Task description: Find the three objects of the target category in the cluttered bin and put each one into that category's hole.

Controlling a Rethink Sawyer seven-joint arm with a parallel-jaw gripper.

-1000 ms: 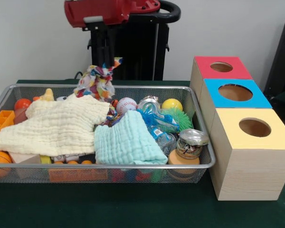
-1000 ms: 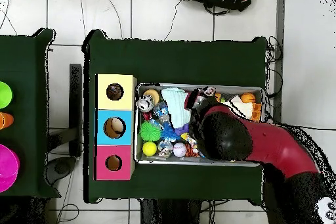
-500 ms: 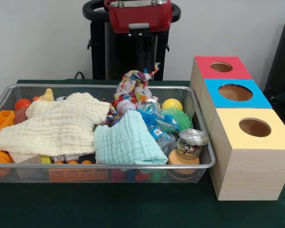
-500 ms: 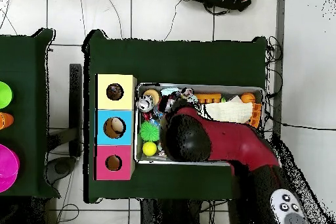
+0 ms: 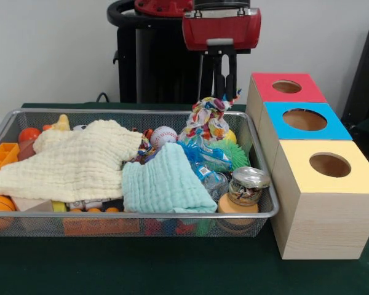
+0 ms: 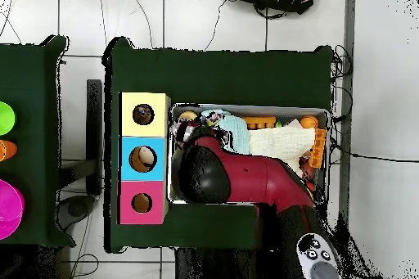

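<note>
Below the gripper point(image 5: 223, 92) hangs a soft, light multicoloured cloth point(image 5: 207, 120), pinched at its top; it may swing.

Green table point(image 5: 172, 270) under wire bin point(image 5: 135, 224) and three-holed wooden box point(image 5: 320, 215).

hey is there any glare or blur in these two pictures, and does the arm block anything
Front view: even, soft light, no hard shadows, no strong glare; the pincer holds the multicoloured cloth and both look sharp, not smeared. Overhead view: the red arm covers much of the wire bin, so the pincer and part of the cloth are hidden there; the three box holes stay visible.
</note>
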